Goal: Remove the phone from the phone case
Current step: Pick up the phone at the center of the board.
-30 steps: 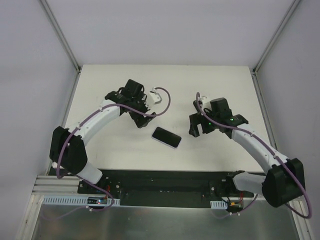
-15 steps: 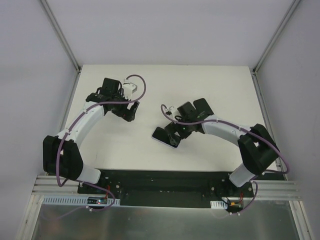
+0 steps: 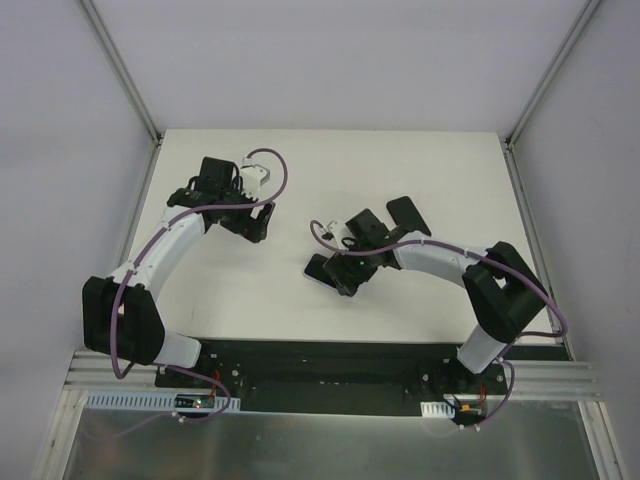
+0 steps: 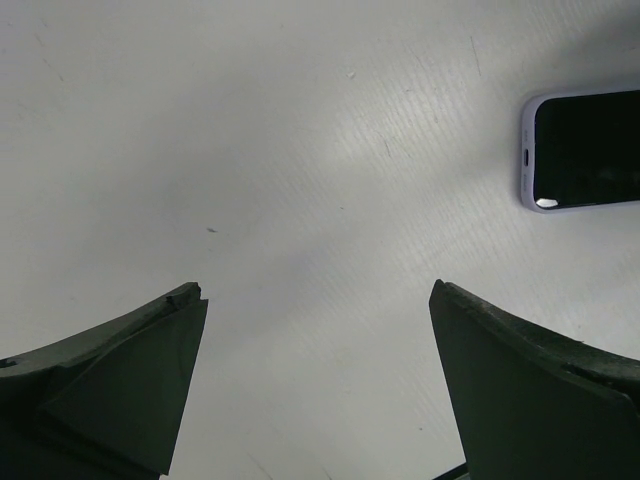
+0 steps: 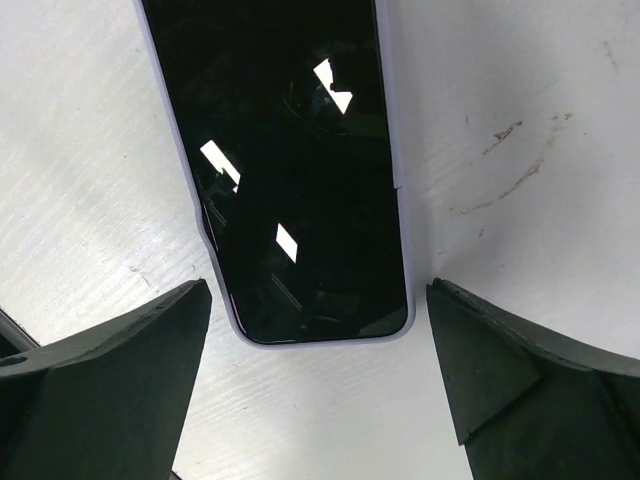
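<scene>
The phone (image 5: 290,170), face up in its case (image 5: 394,120) at mid-frame of the top view, lies with its long axis running between the jaws of the wide-open, empty right gripper (image 5: 318,292), while the left gripper (image 4: 315,295), equally open and empty, hangs well apart at upper left.

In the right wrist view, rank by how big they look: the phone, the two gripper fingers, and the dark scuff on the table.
1. Phone, largest.
2. The two fingers, alike; cropped and near the camera, so unsure.
3. Scuff, smallest.
</scene>
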`<state>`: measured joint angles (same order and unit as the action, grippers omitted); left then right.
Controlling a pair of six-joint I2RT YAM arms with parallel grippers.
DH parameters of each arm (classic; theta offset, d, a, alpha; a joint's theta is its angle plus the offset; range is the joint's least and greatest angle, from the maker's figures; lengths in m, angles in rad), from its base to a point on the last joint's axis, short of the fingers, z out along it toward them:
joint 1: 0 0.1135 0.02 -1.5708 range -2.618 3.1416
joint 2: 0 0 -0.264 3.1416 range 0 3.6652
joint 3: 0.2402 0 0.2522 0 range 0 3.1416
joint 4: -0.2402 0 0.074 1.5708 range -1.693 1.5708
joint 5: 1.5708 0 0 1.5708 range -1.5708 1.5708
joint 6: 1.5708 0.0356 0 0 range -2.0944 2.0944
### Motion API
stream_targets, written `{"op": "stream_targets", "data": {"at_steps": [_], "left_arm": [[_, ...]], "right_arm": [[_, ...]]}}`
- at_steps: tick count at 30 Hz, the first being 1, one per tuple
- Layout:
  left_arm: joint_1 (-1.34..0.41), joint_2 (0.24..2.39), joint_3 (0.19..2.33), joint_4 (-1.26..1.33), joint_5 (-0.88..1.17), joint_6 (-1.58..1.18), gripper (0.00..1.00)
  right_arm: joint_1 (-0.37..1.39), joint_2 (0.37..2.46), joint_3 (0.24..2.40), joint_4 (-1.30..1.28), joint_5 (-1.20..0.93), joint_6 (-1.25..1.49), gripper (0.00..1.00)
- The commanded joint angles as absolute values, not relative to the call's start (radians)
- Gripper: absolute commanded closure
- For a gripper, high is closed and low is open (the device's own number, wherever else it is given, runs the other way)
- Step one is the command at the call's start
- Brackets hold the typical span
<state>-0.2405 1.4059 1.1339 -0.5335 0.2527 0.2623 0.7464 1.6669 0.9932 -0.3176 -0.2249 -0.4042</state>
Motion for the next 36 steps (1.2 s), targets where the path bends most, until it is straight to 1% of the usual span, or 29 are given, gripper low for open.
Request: {"op": "stream_targets", "data": {"at_steps": [1,10,21,27,29,30,31,32,33,36], "left_arm": [[-0.230,1.365,1.134,-0.515,0.244,0.255,0.01],[-0.229,1.377,1.149,-0.515,0.242,0.258,0.01],[-0.218,1.371,1.157,-0.515,0.241,0.268,0.01],[-0.216,1.364,1.158,-0.515,0.244,0.262,0.01],[-0.215,1.361,1.158,-0.515,0.250,0.259,0.01],[-0.215,1.361,1.158,-0.515,0.253,0.258,0.01],[-0.213,1.359,1.158,-0.515,0.255,0.256,0.01],[-0.213,1.359,1.160,-0.515,0.256,0.255,0.01],[-0.213,1.361,1.160,-0.515,0.261,0.252,0.01],[-0.213,1.361,1.158,-0.515,0.278,0.241,0.01]], "right_arm": [[0.768,1.680,1.014,-0.287,-0.236,-0.446,0.01],[0.815,1.729,1.015,-0.249,-0.141,-0.433,0.01],[0.868,1.781,1.048,-0.296,-0.060,-0.451,0.01],[0.879,1.802,1.077,-0.354,-0.058,-0.459,0.09],[0.877,1.809,1.086,-0.373,-0.061,-0.459,0.13],[0.879,1.813,1.092,-0.382,-0.063,-0.459,0.17],[0.879,1.818,1.100,-0.396,-0.061,-0.457,0.23],[0.879,1.824,1.107,-0.405,-0.052,-0.454,0.33],[0.877,1.824,1.109,-0.406,-0.048,-0.451,0.40],[0.876,1.801,1.094,-0.381,-0.012,-0.448,0.58]]}}
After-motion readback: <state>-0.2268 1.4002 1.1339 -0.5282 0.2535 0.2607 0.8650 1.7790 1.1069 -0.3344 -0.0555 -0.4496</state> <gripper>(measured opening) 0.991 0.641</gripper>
